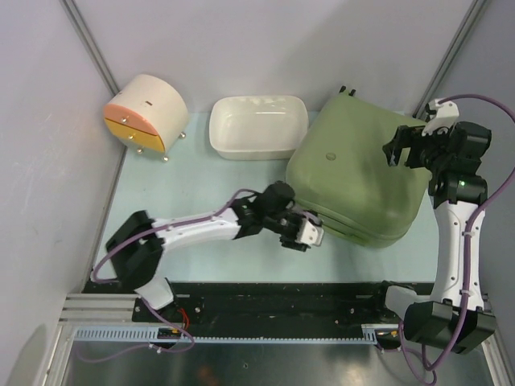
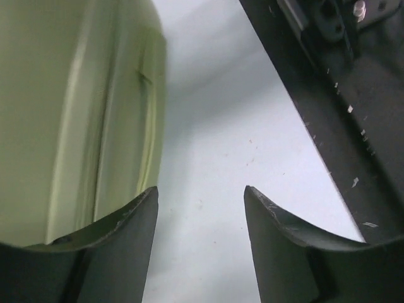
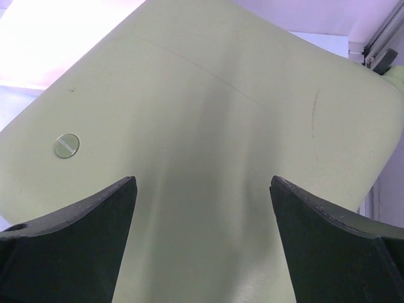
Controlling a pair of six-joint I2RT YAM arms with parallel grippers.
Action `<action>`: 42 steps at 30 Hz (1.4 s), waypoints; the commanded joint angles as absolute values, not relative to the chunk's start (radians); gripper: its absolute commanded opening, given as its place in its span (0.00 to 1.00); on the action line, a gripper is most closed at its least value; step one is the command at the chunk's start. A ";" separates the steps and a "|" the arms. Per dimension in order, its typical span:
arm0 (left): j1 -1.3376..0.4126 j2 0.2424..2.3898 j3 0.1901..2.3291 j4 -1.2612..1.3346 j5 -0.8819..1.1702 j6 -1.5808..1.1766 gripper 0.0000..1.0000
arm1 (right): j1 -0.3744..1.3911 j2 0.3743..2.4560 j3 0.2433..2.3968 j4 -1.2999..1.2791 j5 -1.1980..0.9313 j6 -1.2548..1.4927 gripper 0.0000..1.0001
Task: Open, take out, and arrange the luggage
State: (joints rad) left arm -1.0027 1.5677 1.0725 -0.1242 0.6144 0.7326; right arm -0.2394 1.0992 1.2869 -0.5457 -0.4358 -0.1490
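Note:
The luggage (image 1: 354, 165) is a large olive-green hard-shell suitcase lying flat and closed on the right of the table, small black wheels at its far edge. My left gripper (image 1: 310, 233) sits at its near-left rim, jaws open with only bare table between them. In the left wrist view the luggage side (image 2: 69, 120) fills the left, and one finger (image 2: 120, 246) lies close beside it. My right gripper (image 1: 402, 149) hovers over the lid's right part, open and empty. The right wrist view shows the luggage lid (image 3: 208, 126) with a small round badge (image 3: 66, 146).
A white rectangular tub (image 1: 258, 125) stands at the back centre. A round cream drawer box with an orange front (image 1: 145, 112) stands at the back left. The black base rail (image 1: 273, 301) runs along the near edge, grey walls on both sides.

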 commanded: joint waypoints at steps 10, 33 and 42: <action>-1.071 1.891 1.365 -0.221 0.460 1.131 0.57 | -0.333 1.094 1.325 -0.577 -0.529 -0.150 0.93; -0.729 1.743 1.106 -0.480 0.451 1.618 0.00 | -0.364 1.108 1.325 -0.630 -0.609 -0.176 0.94; -0.361 1.582 1.013 -0.773 0.506 2.057 0.01 | -0.374 1.124 1.325 -0.612 -0.630 -0.152 0.97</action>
